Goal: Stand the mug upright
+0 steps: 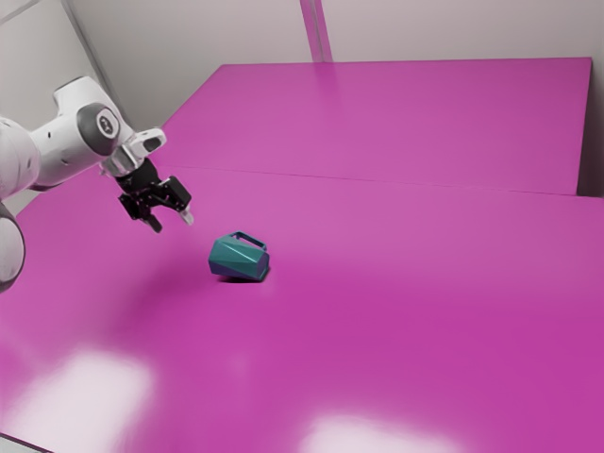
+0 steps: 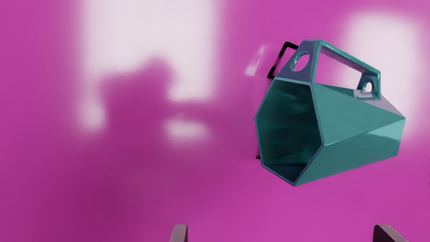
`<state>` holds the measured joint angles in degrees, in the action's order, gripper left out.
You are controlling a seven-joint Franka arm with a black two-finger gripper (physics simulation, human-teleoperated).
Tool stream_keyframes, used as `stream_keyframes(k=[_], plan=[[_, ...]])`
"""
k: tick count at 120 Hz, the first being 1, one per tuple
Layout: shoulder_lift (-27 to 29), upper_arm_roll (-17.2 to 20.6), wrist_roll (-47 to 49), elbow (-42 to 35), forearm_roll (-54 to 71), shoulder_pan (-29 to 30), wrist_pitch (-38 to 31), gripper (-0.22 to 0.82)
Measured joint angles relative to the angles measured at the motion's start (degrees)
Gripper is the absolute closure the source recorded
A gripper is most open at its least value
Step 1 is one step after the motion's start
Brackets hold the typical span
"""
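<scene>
Lying sideways, the smooth, faceted teal mug sits near the wide-spread end effector

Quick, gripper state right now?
Gripper: open, holding nothing; its fingers stand wide apart, clear of the teal faceted mug lying on its side on the table.

Open air lies between claw and mug; the handle obstructs from above.
</scene>
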<state>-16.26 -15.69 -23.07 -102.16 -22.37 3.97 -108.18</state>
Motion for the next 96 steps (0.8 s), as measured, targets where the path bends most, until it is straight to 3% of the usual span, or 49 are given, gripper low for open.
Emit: stream_keyframes(k=[27, 53, 96], plan=[[-6.8, 1.0, -8.4, 2.1, -11.5, 2.4, 0.2, 0.00], [-9.7, 1.2, -17.0, 4.0, -21.2, 2.9, 1.9, 0.00], [-12.7, 4.5, -26.3, 4.1, -25.0, 4.6, 4.8, 0.00]])
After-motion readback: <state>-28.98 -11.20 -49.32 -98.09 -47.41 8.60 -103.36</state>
